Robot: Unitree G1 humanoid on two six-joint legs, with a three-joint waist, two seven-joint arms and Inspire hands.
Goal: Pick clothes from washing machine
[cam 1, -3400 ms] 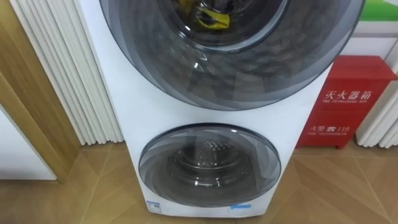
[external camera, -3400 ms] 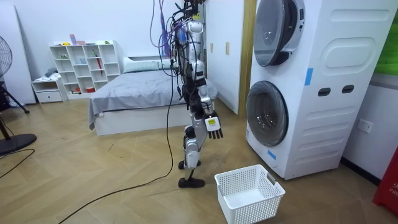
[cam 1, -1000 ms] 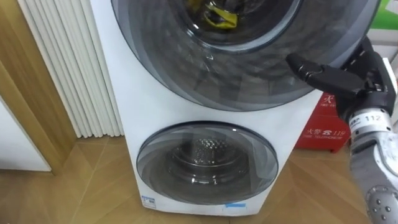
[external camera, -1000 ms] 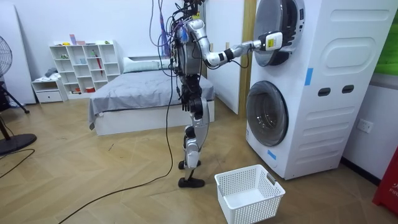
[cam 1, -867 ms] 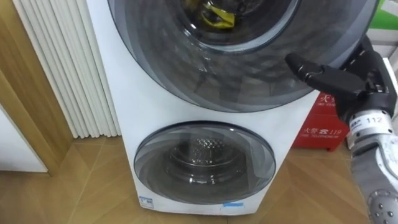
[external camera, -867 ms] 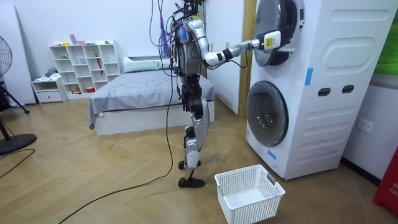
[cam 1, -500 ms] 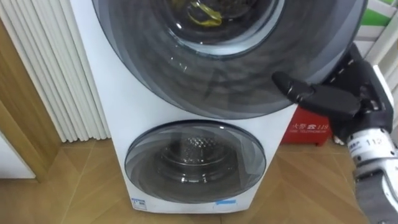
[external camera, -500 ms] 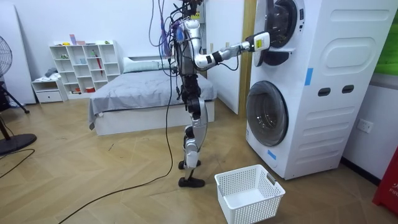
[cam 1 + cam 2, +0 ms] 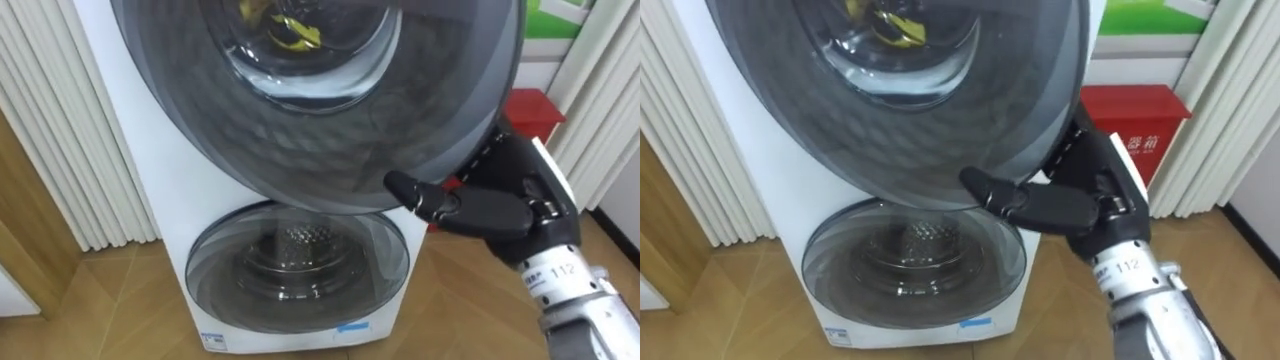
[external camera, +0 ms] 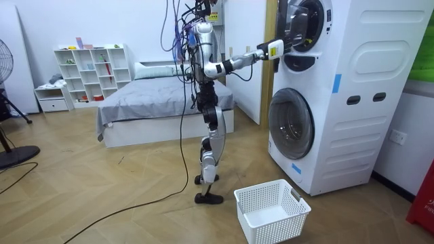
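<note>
Wider now than before, the door (image 9: 330,130) swings out with my right hand (image 9: 500,212) at its rim, to reach the clothes (image 9: 290,35); whether it grips I cannot tell.

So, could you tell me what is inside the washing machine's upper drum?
Through the glass of the upper door, a yellow item shows amid something dark, likely clothes. The rest is cut off above or hidden behind the tinted rim.
</note>
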